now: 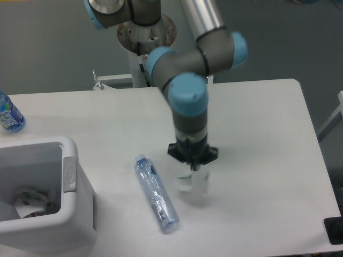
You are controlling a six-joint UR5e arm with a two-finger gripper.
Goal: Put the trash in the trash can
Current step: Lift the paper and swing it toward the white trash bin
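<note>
The long clear bottle [156, 194] with a pale blue tint lies flat on the table, slanting from upper left to lower right. To its right my gripper [194, 169] points straight down, shut on the smaller clear wrinkly plastic piece [194, 186], which hangs just over the table. Its fingertips are mostly hidden by the black gripper body and the plastic. The white trash can [67, 211] stands at the lower left, well left of the gripper, with crumpled bits inside.
A blue-labelled water bottle [8, 113] stands at the far left table edge. The arm's base column [144, 32] rises behind the table. A dark object [335, 230] sits at the lower right corner.
</note>
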